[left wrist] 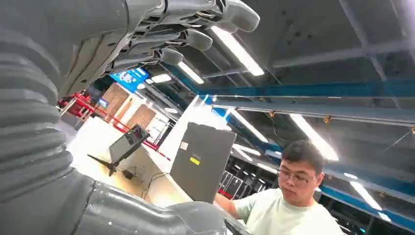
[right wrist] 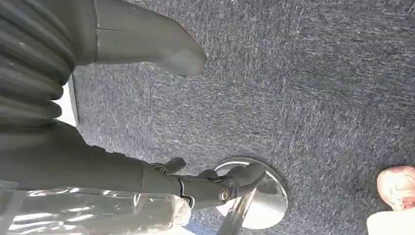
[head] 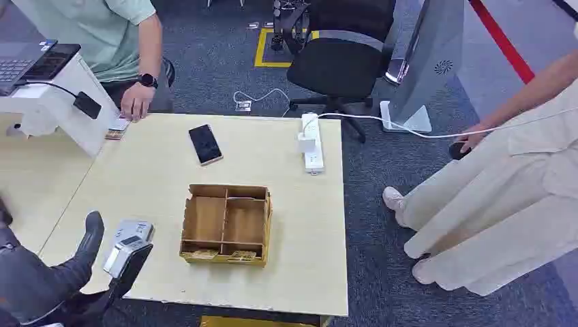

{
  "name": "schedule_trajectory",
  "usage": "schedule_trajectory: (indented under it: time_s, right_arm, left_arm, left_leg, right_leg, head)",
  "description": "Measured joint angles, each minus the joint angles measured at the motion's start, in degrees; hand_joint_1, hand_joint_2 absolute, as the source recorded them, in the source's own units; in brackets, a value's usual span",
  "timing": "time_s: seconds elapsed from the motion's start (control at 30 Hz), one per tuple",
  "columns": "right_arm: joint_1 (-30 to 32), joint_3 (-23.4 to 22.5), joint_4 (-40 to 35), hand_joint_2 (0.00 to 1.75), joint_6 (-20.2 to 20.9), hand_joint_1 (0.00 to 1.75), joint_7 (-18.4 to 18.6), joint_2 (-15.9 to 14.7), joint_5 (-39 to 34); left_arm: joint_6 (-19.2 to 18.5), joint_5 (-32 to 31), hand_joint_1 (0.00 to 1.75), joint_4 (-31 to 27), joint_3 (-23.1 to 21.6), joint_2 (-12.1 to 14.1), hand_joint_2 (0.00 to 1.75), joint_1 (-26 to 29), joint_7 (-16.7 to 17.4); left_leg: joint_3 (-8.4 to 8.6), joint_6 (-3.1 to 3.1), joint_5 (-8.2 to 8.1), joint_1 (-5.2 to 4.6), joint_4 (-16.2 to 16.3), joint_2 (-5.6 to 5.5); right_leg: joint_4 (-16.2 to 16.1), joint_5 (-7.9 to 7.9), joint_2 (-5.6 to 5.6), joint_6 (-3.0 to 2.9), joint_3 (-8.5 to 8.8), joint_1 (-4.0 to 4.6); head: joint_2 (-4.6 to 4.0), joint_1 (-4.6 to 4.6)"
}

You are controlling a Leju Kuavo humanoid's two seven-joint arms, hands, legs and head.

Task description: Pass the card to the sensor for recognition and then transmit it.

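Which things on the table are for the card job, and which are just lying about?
For the job:
- wooden box with cards in its front slots
- grey sensor at the table's near left corner
- left hand, beside the sensor

Just lying about:
- phone
- power strip

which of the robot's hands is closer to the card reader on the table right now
Left. The left hand is raised at the table's near left corner, right beside the card reader. The right hand hangs over the carpet floor, away from the table.
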Motion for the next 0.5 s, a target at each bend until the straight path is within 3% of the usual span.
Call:
schedule_trajectory:
  time_s: [0.5]
  right_arm:
    - [0.0,0.0,0.0,1.75,0.0,0.0,0.0,0.0,0.0]
  left_arm:
    - [-0.2,-0.9,0.0,0.0,0.0,0.0,1.75,0.0,0.4]
  left_leg:
    - [0.0,0.0,0.0,0.0,0.0,0.0]
  right_leg:
    - [0.0,0.0,0.0,0.0,0.0,0.0]
  head:
    - [0.0,0.0]
